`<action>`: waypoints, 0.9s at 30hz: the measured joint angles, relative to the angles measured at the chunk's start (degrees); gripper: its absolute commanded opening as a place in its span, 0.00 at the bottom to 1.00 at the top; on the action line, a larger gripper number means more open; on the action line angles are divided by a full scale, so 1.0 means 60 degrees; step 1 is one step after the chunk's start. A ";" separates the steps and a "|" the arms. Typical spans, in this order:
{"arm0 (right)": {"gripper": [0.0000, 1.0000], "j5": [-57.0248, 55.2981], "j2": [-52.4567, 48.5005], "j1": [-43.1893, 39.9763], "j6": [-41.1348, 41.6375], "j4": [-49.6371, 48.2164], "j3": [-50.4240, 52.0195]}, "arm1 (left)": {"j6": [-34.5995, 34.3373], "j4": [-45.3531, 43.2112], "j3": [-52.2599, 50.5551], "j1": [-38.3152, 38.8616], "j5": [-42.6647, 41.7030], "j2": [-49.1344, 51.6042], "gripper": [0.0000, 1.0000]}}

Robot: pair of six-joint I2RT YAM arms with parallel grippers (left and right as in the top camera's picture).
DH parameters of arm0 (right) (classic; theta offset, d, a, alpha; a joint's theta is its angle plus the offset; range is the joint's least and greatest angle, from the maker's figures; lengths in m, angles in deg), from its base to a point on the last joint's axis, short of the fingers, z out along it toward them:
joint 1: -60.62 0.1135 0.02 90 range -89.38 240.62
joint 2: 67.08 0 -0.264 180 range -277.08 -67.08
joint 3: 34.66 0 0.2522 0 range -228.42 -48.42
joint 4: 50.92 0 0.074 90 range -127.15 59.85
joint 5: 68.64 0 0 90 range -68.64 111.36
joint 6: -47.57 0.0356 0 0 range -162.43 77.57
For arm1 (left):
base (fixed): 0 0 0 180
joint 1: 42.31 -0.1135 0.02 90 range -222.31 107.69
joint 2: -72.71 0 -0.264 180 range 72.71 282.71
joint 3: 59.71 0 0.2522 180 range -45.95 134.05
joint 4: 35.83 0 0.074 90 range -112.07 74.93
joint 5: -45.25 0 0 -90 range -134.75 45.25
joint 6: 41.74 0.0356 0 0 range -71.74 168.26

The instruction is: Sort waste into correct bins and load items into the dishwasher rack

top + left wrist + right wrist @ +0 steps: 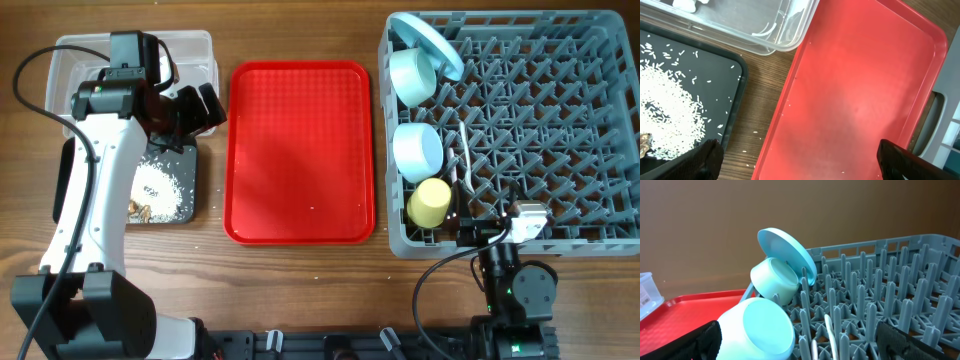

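Dishwasher rack (560, 120) — right edge cropped; left end effector (805, 167), right end effector (800, 347) spread wide.

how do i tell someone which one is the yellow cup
Find the big grey rack right of the red tray. Dishes line its side nearest the tray; the yellow cup is the one closest to the robot, beside the pale blue bowl. It is the smallest and only yellow piece.
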 measured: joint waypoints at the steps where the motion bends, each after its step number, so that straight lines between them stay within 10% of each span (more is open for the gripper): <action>1: 1.00 0.0000 0.0000 0.0000 0.0022 0.0004 0.0000 | 0.0000 -0.0004 0.0000 0.0000 0.0000 0.0000 1.00; 20: 1.00 0.0000 0.0000 0.0000 0.0029 0.0004 0.0000 | 0.0004 -0.0069 -0.0004 0.0066 0.0291 -0.0721 1.00; 27: 1.00 0.0000 0.0000 0.0000 0.0029 0.0011 0.0000 | 0.0131 -0.3450 -0.1537 0.0182 0.0382 -0.3432 1.00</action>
